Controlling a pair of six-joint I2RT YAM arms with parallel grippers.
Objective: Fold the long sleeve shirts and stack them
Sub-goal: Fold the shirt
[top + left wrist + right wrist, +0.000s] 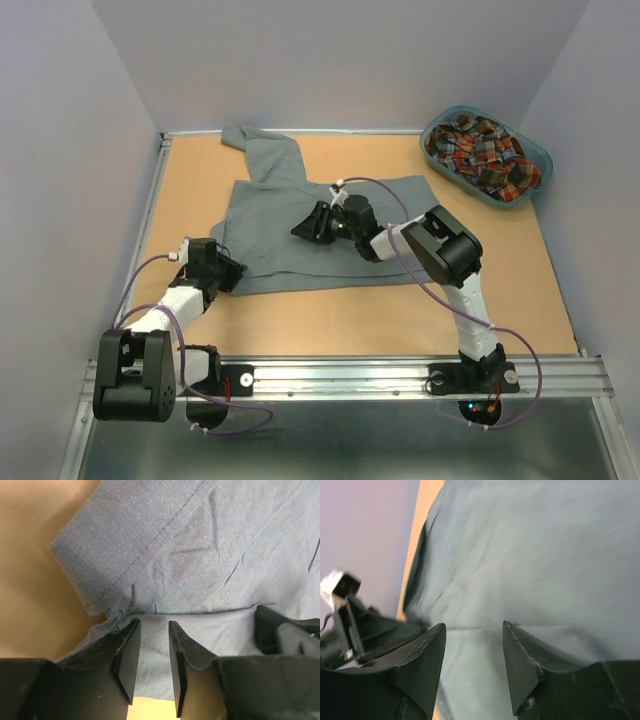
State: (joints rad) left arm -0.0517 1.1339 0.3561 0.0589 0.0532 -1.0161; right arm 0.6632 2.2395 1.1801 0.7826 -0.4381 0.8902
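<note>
1. The top view shows the grey shirt (270, 215) spread on the desk (420, 320). Its body lies near the middle and one sleeve reaches toward the far left corner.
2. Only that view takes in the plaid shirt (480, 155). It is crumpled inside the teal basket (546, 160) at the far right corner, well apart from the grey shirt.
3. From above, the left end effector (232, 272) sits at the near left edge of the grey shirt. The right end effector (305, 228) is over the middle of the shirt's body. How either one's jaws stand cannot be read from this height.
4. The left wrist view shows the left end effector (153, 625) up close.
   - Its fingers (129, 660) are drawn close, with a narrow slot between them.
   - The shirt's edge runs across the tips, and cloth lies beneath and beyond the fingers.
   - A stitched seam and bare desk show to the left.
   - Whether the pads truly bite the cloth I cannot tell.
5. The right wrist view shows the right end effector (474, 626) with its jaws about half open, low over the grey cloth. A crease crosses the gap, and a strip of desk shows at the upper left.
</note>
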